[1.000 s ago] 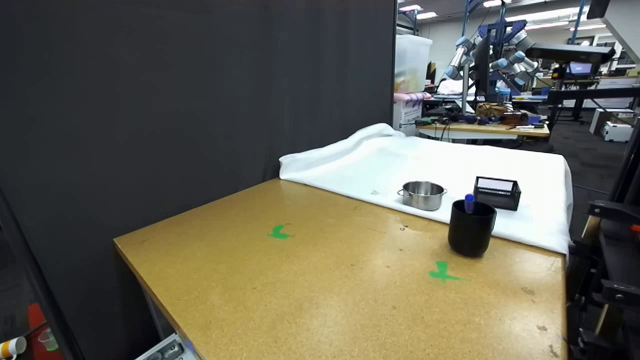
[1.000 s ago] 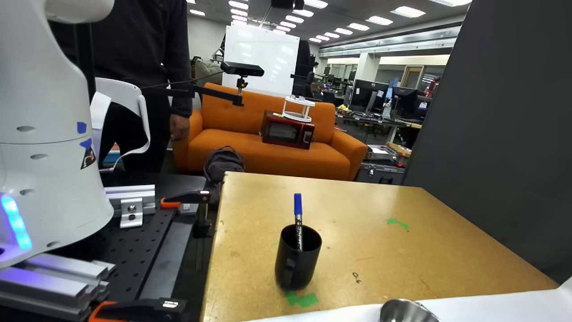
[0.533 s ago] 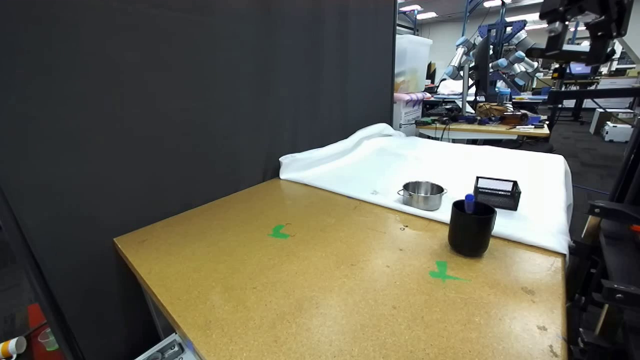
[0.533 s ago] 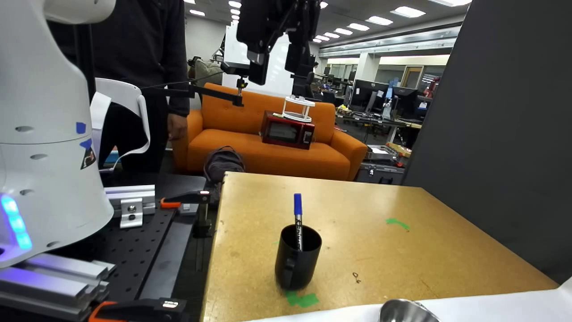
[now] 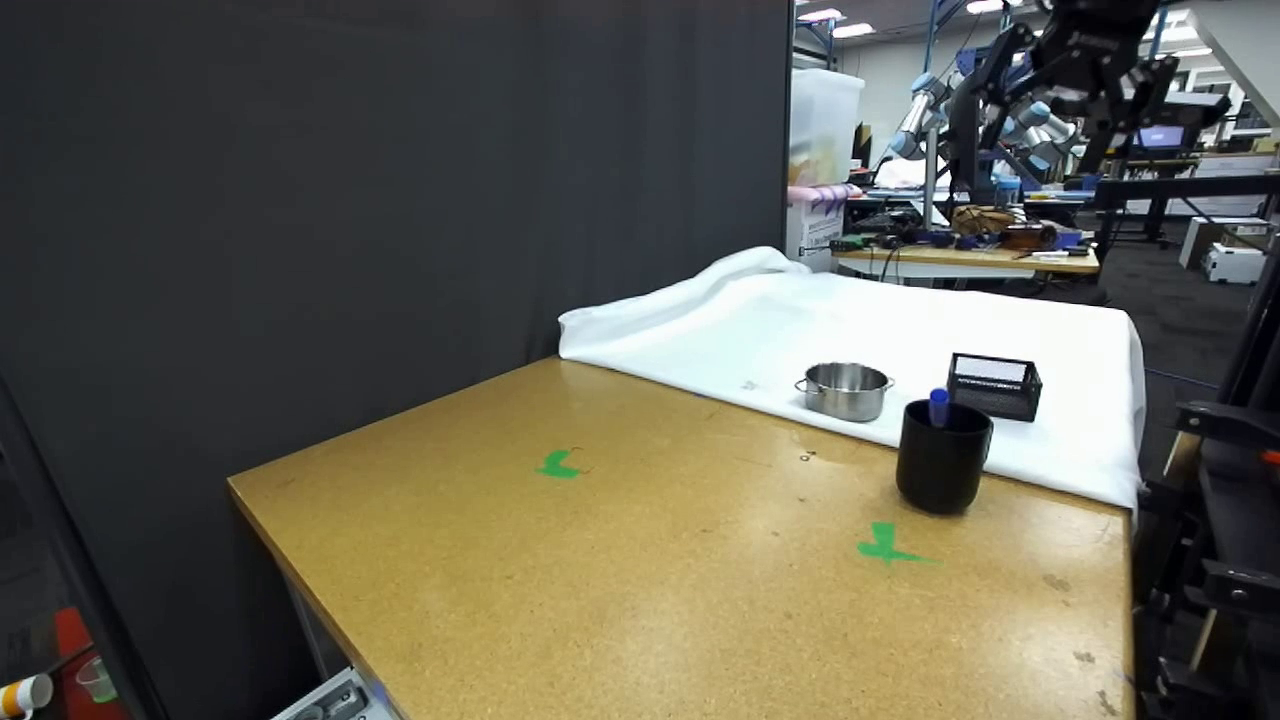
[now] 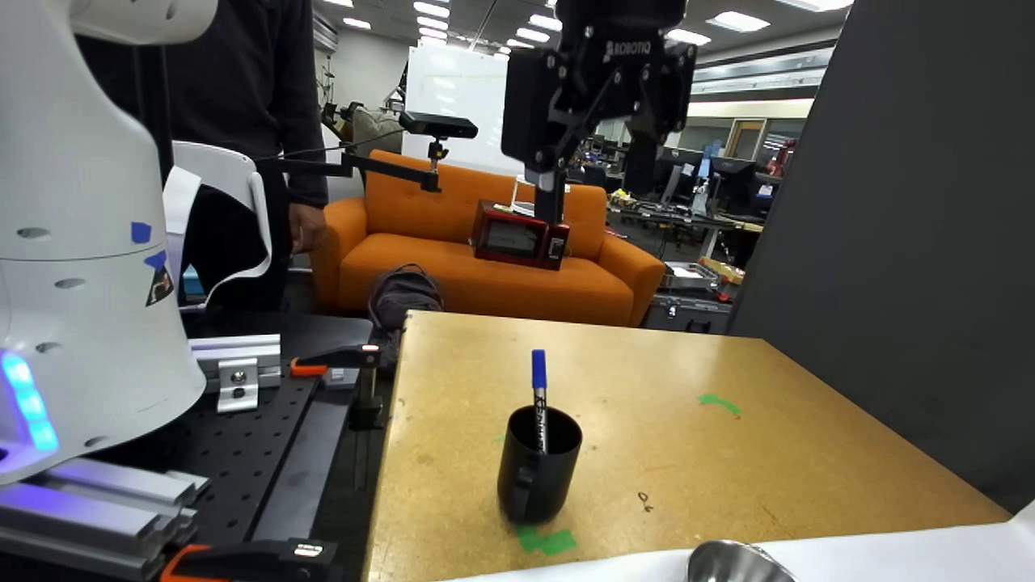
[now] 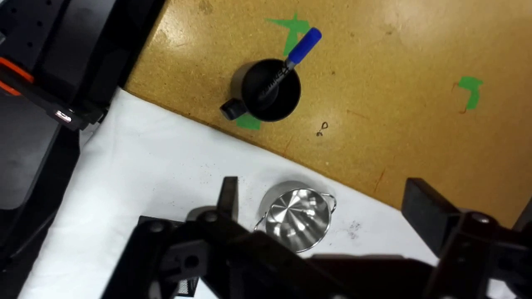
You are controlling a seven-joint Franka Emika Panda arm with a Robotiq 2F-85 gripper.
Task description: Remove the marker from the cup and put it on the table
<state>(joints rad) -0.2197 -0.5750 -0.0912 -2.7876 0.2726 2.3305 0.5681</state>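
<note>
The black cup (image 5: 940,475) stands upright on the tan table (image 5: 650,600), near the white cloth; it also shows in an exterior view (image 6: 524,493) and the wrist view (image 7: 286,101). The marker (image 6: 539,372) leans inside the cup, its blue cap sticking up above the rim; the cap shows in the wrist view (image 7: 304,45) and an exterior view (image 5: 938,408). My gripper (image 6: 595,192) is high above the table, apart from cup and marker. In the wrist view the gripper (image 7: 322,187) has its jaws wide apart with nothing between them; the cup lies beyond the fingertips.
A silver metal bowl (image 7: 297,220) and a black mesh box (image 5: 995,400) stand on the white cloth (image 5: 700,325) beside the cup. A dark panel (image 5: 400,200) rises along a table side. Clamps (image 6: 259,558) sit by the robot base (image 6: 89,347).
My gripper has come into both exterior views from the top and moved out over the table side, to the right in one and to the left in another. Cup and marker have not moved.
</note>
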